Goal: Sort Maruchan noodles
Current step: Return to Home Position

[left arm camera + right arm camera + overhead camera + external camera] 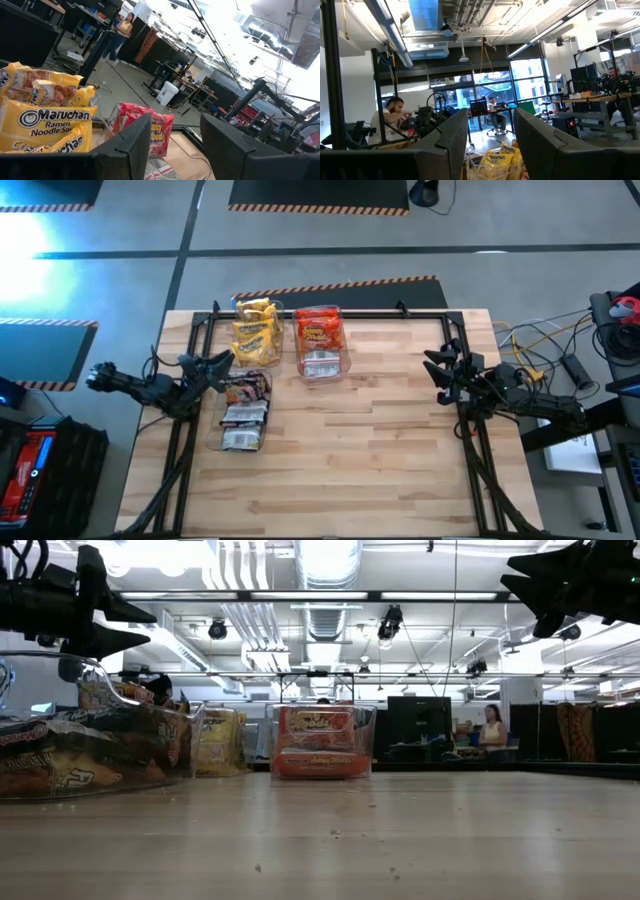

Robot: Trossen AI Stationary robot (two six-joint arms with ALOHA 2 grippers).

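Note:
The Maruchan noodles sit sorted in three clear bins at the table's far left: yellow packets (255,330), red-orange packets (320,338) and dark brown-red packets (245,410). The yellow packets (45,120) and red-orange packets (150,130) also show in the left wrist view. My left gripper (222,362) hovers open above the table's left side, over the far end of the dark packets' bin. My right gripper (440,370) hovers open at the right side, with nothing between its fingers.
A black metal frame (330,312) runs along the table's far edge and down both sides. The bare wooden top (380,450) stretches across the middle and near part. Cables and gear (600,330) lie off the right edge. People show in the room beyond.

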